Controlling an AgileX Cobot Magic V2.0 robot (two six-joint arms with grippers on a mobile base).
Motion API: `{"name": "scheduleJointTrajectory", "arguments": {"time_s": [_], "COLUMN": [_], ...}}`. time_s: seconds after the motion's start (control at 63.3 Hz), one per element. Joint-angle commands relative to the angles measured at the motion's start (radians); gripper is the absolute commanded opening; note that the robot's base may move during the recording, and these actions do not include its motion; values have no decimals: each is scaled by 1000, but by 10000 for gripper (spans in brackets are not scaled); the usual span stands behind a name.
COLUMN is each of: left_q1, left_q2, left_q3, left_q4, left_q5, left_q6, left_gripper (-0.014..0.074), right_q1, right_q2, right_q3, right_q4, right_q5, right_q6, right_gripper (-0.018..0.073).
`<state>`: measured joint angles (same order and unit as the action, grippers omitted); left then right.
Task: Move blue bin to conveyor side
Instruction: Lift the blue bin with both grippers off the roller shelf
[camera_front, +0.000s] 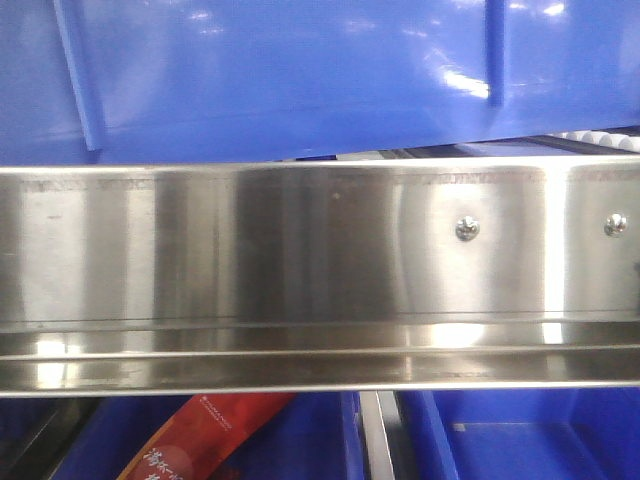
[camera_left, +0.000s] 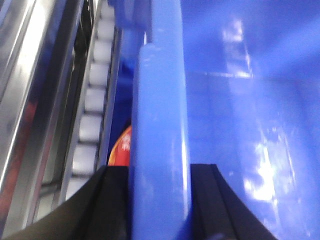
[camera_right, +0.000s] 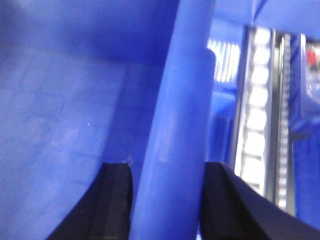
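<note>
From the front, the blue bin (camera_front: 300, 70) fills the top of the view. Its ribbed wall stands just above the top edge of the steel rail (camera_front: 250, 250). At the left the bin's lower edge runs close along that rail edge. Toward the right a thin gap opens, and a few white rollers (camera_front: 600, 134) show through it. The rail spans the full width and carries two screws (camera_front: 467, 228) on its right part. Beneath it lie the lower blue bins (camera_front: 520, 440), one holding a red packet (camera_front: 200, 435).

At my left wrist, my left gripper (camera_left: 160, 200) is clamped on the bin's thick rolled rim, with one black finger (camera_left: 107, 200) pressed to the outer face and the other against the inner. The bin's glossy inside lies to the right. To the left there is only a narrow slot before the roller row and the steel rails, with something red-orange (camera_left: 122, 147) low in that slot.

At my right wrist, my right gripper (camera_right: 167, 200) likewise pinches the rim, fingers tight on both faces. The bin's interior spreads to the left. On the right a small gap separates the rim from the bright rollers.
</note>
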<state>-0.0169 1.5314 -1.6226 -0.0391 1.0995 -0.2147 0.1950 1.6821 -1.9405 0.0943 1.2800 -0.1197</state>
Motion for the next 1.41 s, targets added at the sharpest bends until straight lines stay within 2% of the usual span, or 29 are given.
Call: {"name": "scheduleJointTrajectory", "arguments": {"time_s": [0.0, 0.332, 0.854, 1.012, 1.138, 1.233, 1.391], "left_q1": [-2, -86, -88, -88, -88, -88, -88], "left_q2": [-25, -27, -111, -165, -208, -248, -330], "left_q3": [-25, -27, -98, -109, -109, -109, -85], "left_q4": [-10, 0, 2, 9, 17, 46, 74], "left_q5": [-30, -40, -21, 5, 73, 119, 122], "left_q6": [4, 4, 4, 4, 4, 4, 4], "left_gripper": [2, 2, -9, -9, -9, -9, -9], "right_q1": [-1, 3, 10, 45, 73, 79, 79], "right_q2": [-42, -92, -213, -285, -361, -420, -518], "right_q3": [-13, -13, -9, 63, 147, 206, 297], "right_q4": [-21, -21, -32, -39, -41, -41, -41], "right_q5": [-59, -59, -59, -59, -59, -59, -91], "right_q6": [-2, -2, 80, 106, 106, 120, 129], "right_gripper": [-79, -79, -79, -79, -79, -79, -79]}}
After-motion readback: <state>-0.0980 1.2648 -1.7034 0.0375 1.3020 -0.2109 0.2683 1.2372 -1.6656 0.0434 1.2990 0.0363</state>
